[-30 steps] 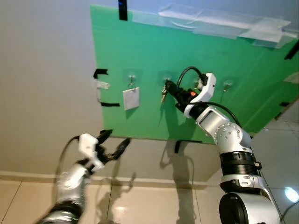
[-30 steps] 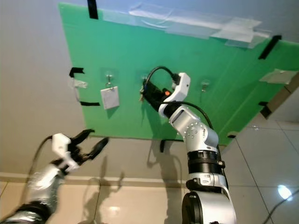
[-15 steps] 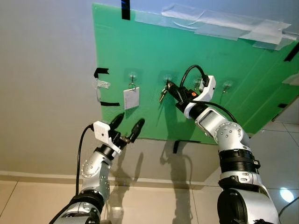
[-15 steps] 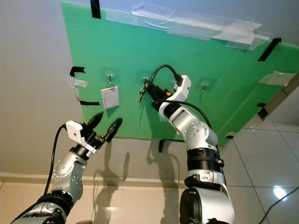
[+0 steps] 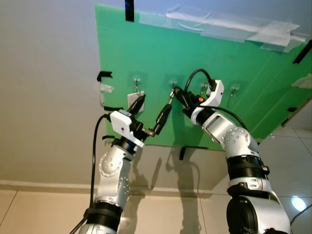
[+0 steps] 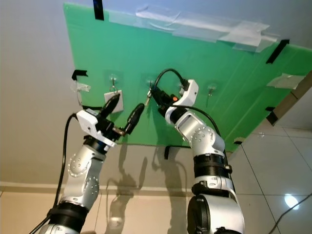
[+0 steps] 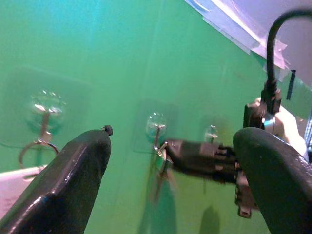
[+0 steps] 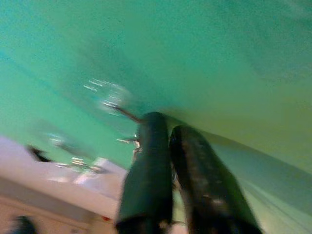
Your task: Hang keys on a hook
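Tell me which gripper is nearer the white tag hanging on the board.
Left. The left gripper is raised, fingers spread, one fingertip right at the white tag. The right gripper is further off, holding the keys at the neighbouring hook.

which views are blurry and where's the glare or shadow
Right wrist view: smeared by motion, the right gripper and hook soft. Left wrist view: fairly sharp; the left gripper's fingers loom large and dark, the keys slightly blurred. Eye views: crisp, with arm shadows on the wall below the green board and a light glare on the floor.
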Tool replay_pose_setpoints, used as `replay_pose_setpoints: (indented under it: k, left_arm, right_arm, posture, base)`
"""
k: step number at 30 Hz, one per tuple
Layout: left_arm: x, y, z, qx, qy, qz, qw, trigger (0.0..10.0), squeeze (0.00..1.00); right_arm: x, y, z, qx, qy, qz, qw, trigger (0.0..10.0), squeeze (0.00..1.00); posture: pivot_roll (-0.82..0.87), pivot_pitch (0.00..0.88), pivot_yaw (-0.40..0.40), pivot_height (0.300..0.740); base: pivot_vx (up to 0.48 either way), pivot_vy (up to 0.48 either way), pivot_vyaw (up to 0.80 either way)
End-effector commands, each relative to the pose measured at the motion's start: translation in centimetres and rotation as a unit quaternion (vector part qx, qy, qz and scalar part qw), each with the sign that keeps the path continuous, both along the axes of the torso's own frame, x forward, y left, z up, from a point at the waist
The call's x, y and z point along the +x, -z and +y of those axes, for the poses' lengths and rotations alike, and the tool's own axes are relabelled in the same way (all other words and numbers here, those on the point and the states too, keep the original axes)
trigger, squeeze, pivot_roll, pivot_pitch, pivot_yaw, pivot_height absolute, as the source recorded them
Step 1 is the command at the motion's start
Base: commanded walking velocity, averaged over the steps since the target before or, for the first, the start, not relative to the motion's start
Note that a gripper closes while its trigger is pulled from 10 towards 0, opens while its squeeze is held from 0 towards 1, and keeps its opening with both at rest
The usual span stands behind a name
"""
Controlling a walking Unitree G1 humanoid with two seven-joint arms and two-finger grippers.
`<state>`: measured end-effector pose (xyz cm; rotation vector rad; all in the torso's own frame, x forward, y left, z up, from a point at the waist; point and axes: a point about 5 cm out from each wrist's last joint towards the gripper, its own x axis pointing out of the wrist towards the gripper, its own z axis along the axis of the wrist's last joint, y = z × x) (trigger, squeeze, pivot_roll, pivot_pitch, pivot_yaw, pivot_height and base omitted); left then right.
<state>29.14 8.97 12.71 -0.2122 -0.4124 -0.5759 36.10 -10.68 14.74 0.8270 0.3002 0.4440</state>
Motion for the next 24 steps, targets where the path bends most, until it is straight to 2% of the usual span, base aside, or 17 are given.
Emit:
replay_pose_setpoints:
  k: [1, 15, 18, 19, 24]
  left_arm:
    - [-0.3, 0.3, -0.4, 0.005, 0.007, 0.013, 1.000, 10.0, 0.00]
    - [-1.0, -0.2, 0.0, 0.019, 0.000, 0.044, 0.999, 10.0, 0.00]
    - [-1.2, -0.1, 0.1, 0.029, 0.001, 0.050, 0.998, 10.0, 0.00]
    - [-1.2, 0.0, 0.1, 0.036, 0.002, 0.048, 0.998, 10.0, 0.00]
    - [-1.3, 0.0, 0.0, 0.046, 0.005, 0.043, 0.998, 10.0, 0.00]
  right_arm:
    - [0.0, 0.8, -0.9, -0.025, 0.021, 0.016, 0.999, 10.0, 1.00]
    - [-0.1, 0.4, -1.0, -0.035, 0.042, -0.006, 0.998, 10.0, 1.00]
    - [-0.4, 0.5, -1.4, -0.019, 0.056, -0.002, 0.998, 10.0, 1.00]
    - [-0.5, 1.0, -1.7, -0.005, 0.062, 0.013, 0.998, 10.0, 1.00]
    - [-1.2, 1.3, -2.1, -0.023, 0.075, 0.013, 0.997, 10.0, 1.00]
  posture:
    - [0.06, 0.000, -0.121, 0.740]
    - [0.06, 0.000, -0.123, 0.740]
    - [0.06, 0.000, -0.123, 0.740]
    - [0.06, 0.000, -0.123, 0.740]
    - [0.06, 0.000, -0.122, 0.740]
  base:
    - [0.000, 0.000, 0.00]
    - [0.000, 0.000, 0.00]
    - [0.000, 0.000, 0.00]
    - [0.000, 0.000, 0.00]
    - [0.000, 0.000, 0.00]
